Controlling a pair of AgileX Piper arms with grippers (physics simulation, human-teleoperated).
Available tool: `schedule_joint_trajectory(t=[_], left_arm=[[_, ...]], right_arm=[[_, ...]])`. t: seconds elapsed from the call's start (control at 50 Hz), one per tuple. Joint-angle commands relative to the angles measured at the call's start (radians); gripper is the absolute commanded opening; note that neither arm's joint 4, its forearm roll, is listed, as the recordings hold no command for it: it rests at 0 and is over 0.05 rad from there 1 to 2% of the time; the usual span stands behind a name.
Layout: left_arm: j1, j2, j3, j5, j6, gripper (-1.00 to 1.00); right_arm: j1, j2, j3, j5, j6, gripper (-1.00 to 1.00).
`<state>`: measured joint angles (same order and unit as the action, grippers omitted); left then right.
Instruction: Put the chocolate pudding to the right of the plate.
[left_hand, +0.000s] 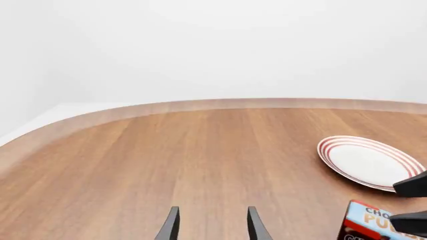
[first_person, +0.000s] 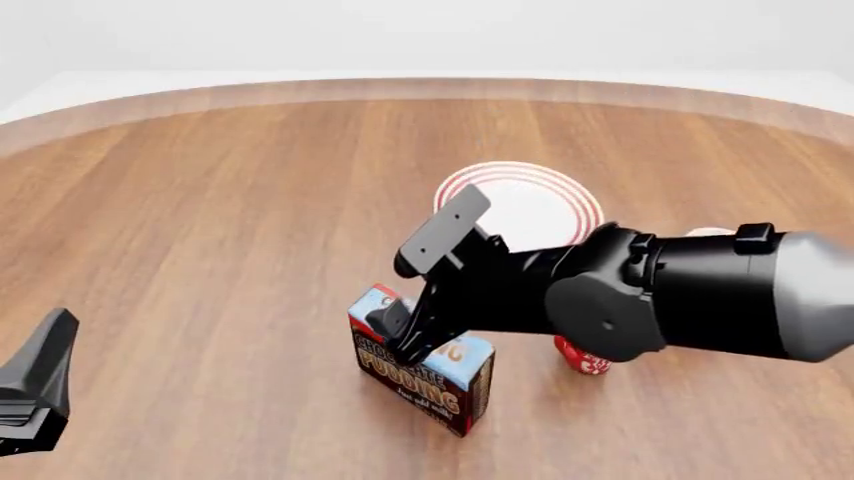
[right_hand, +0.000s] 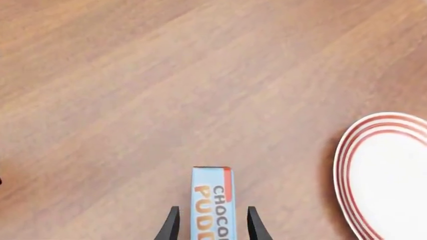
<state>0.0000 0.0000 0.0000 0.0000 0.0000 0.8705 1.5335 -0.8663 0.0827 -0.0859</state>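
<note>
**Ana:** Right gripper (right_hand: 208, 225) first: its two dark fingers stand on either side of the chocolate pudding (right_hand: 212, 202), one beside each long face of the box; in the right wrist view bare wood shows between the box and each of them, so the pads do not press on the cardboard.

**Ben:** And the box itself?

**Ana:** It stands on the wooden table (first_person: 200, 220), on the near side of the plate (first_person: 534, 205) and a little to its left in the front view; near the plate but apart from it; the light blue face with the orange-white lettering is turned up toward the right wrist camera.

**Ben:** What about the left gripper?

**Ana:** Left gripper (left_hand: 212, 225) is spread, with bare wood showing between its fingers; it holds nothing; in the front view it sits low at the left edge, well apart from the box.

**Ben:** Anything else on the table?

**Ana:** A small red object (first_person: 582, 357) shows under the right arm (first_person: 667, 295), mostly hidden; I cannot tell what it is.
</note>
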Motion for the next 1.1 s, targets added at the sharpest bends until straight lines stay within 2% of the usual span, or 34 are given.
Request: schedule_joint_trajectory(t=[0.02, 0.52, 1.1], left_arm=[[0.0, 0.0, 0.0, 0.0, 0.0, 1.0], [0.0, 0.0, 0.0, 0.0, 0.0, 1.0], [0.0, 0.0, 0.0, 0.0, 0.0, 1.0]], right_arm=[[0.003, 0.022, 0.01, -0.021, 0.022, 1.0], [0.0, 0.099, 0.017, -0.065, 0.057, 1.0], [0.015, 0.19, 0.019, -0.11, 0.131, 1.0]])
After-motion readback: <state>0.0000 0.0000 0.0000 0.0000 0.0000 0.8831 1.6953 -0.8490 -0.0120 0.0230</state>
